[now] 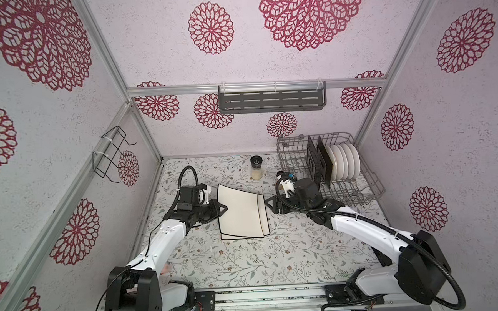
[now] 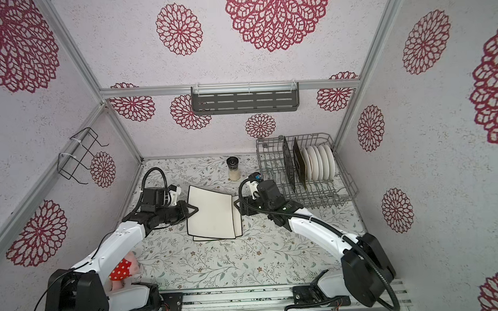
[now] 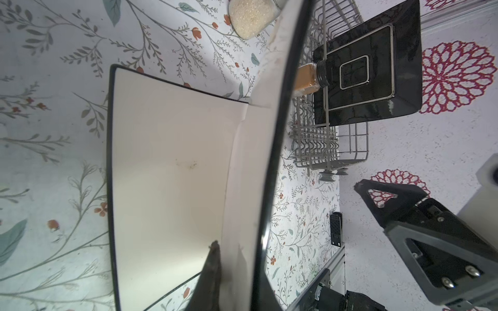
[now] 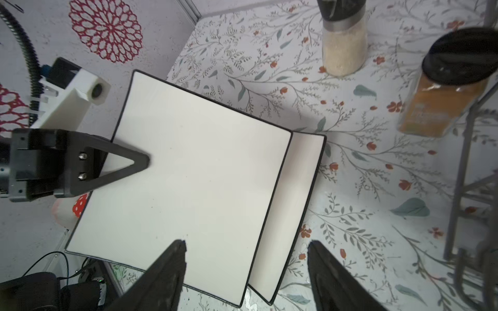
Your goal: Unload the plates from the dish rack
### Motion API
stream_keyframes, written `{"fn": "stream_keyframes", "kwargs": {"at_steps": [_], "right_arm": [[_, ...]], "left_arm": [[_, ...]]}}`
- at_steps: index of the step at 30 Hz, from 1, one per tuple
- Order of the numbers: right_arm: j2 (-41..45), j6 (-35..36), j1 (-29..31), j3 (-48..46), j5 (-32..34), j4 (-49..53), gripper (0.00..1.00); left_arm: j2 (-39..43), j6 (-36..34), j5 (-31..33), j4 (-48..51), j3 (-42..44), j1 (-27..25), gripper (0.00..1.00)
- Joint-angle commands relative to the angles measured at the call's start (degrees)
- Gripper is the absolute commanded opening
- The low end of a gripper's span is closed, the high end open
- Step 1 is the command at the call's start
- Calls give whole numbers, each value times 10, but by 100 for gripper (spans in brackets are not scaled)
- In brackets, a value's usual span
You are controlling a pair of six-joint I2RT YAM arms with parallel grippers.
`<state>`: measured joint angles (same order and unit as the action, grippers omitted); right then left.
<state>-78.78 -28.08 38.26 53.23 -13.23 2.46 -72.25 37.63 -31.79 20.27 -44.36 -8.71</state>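
So the left gripper [image 1: 223,209] is clamped on the left edge of the top cream plate [image 1: 241,211], and you can see one finger lying over the plate's face from the right wrist view. That plate sits over a bottom cream plate [image 1: 264,219], which lies flat on the table [image 1: 246,263] around the middle and pokes out on the right and near sides. From the left wrist view the held one looks tipped up off the lower one, but I honestly can't tell if they're touching anywhere. The right gripper [image 1: 268,204] is just at the right edge of the two plates with its jaws apart, not holding anything. The dish rack [image 1: 371,185] is in the back right corner of the table. Two black plates [image 1: 311,159] stand upright in it, and right beside them there's a tight row of white plates [image 1: 346,160] on edge. A spice jar [image 1: 256,168] stands near the back, left of the rack.
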Motion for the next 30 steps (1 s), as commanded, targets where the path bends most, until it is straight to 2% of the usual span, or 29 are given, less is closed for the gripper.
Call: {"fn": "stream_keyframes", "kwargs": {"at_steps": [1,7,17,30], "right_arm": [[-12,-41,-4,10,-29,-22,73],[-65,-78,-19,-5,-83,-88,71],[-120,-81,-27,-1,-96,-109,70],[-174,-78,-41,2,-104,-127,70]], "left_arm": [[12,-9,-27,-67,-3,3,0],[-7,-10,-34,-80,-2,6,0],[-39,14,-64,-115,0,25,0],[-92,-28,-66,-89,-22,40,0]]}}
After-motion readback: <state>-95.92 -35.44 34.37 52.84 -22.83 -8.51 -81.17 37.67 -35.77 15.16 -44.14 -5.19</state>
